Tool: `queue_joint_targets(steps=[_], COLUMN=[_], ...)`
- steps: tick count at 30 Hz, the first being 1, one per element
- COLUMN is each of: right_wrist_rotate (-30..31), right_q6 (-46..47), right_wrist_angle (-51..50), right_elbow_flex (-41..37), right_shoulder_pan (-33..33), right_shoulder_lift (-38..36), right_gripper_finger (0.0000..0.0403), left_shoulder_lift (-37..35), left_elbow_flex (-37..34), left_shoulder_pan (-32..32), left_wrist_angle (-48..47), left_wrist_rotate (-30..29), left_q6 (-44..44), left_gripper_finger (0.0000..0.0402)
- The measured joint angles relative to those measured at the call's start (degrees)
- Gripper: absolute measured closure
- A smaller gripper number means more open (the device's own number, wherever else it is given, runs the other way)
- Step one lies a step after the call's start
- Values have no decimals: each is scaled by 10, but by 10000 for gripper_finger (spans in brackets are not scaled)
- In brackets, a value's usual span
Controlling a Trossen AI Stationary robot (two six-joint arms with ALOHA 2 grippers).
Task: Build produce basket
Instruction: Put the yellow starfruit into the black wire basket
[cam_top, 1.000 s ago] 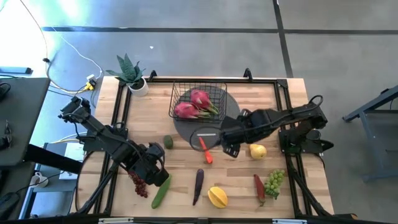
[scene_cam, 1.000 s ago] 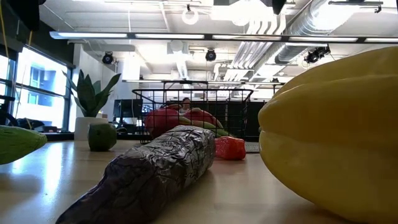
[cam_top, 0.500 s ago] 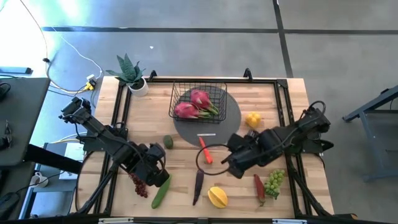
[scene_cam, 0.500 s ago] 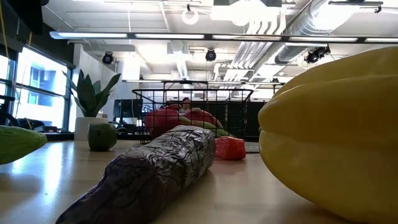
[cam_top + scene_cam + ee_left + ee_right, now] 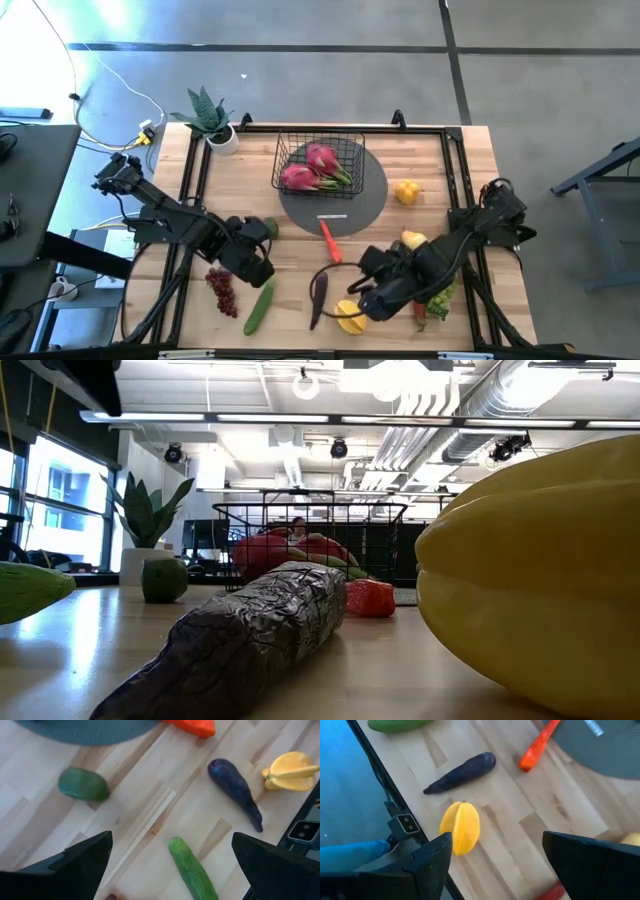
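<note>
Two pink dragon fruits (image 5: 312,166) lie in the black wire-mesh basket (image 5: 320,160) at twelve o'clock; remaining produce litters the wooden bench (image 5: 440,165). Both end effectors, left (image 5: 252,262) and right (image 5: 372,290), hover spread, empty.

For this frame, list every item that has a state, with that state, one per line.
Basket: upright on the grey mat, holding two dragon fruits.
Left hand: open, empty, above the table near the small green fruit.
Right hand: open, empty, over the starfruit.
Carrot: lying at the mat's edge.
Purple pod: lying on the table.
Cucumber: lying beside the red grapes.
</note>
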Motion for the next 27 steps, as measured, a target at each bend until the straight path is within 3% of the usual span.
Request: queue_joint_targets(steps=[12, 27], right_wrist_rotate=[-37, -73], right_q6=[32, 92], right_wrist_angle=[68, 114], right_elbow_flex=[0, 0], right_shoulder_pan=[5, 5], right_shoulder_lift=[84, 155], right_gripper_finger=[111, 112], left_shoulder_lift=[-91, -188], left_elbow_flex=[0, 0], left_shoulder_pan=[28, 27], left_wrist_angle=[-2, -2], left_wrist_rotate=[1, 1], left_q6=[90, 101], left_gripper_finger=[2, 2])
